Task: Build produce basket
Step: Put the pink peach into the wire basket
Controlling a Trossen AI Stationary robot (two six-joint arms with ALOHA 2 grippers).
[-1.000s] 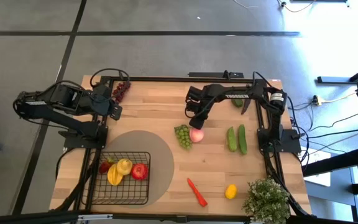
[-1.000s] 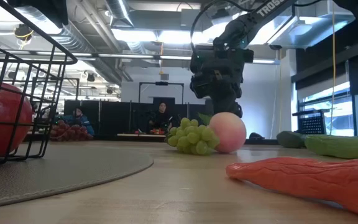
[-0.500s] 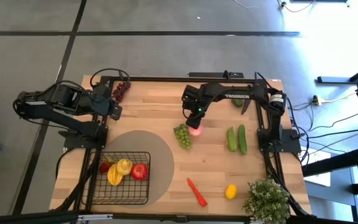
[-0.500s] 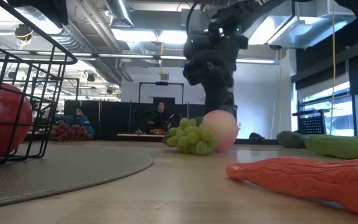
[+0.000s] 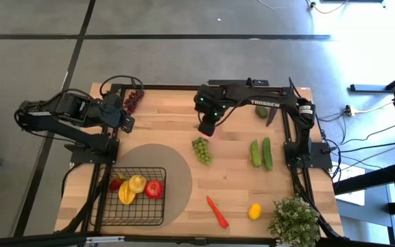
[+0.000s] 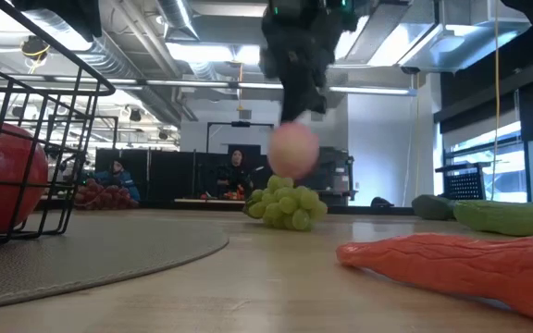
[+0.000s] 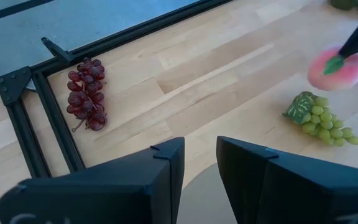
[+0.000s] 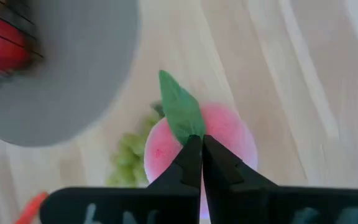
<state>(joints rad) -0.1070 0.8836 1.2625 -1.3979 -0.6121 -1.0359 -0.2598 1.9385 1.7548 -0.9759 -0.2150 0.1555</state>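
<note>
- The right pincer (image 8: 196, 149) hangs above the middle of the pale wooden counter (image 5: 232, 185), its fingers clenched on the green leaf (image 8: 180, 112) of a round pink toy peach (image 6: 293, 148), which dangles clear of the counter surface.
- Directly below the lifted peach lies a bunch of light-green toy grapes (image 5: 201, 149) on the bare wood, near the edge of the round tan mat (image 5: 177, 168).
- The square black wire-mesh basket (image 5: 140, 218) sits on that mat at the near left of the counter, holding a red toy apple (image 5: 154, 189), two yellow toy fruits (image 5: 131, 188) and a small red piece beside them.
- The left pincer (image 7: 199, 163) waits over the far left corner, its two dark fingers a little apart and grasping nothing; a bunch of dark-purple toy grapes (image 5: 134, 100) lies just ahead of it, against the black frame rail.
- Still out on the counter: two green toy cucumbers (image 5: 261, 153) side by side toward the right, a red toy chili (image 5: 217, 211) and a yellow toy lemon (image 5: 254, 210) near the front edge, with a bushy green potted plant (image 5: 293, 219) at the near right corner.
- In the low view, people sit in the room beyond the counter.
</note>
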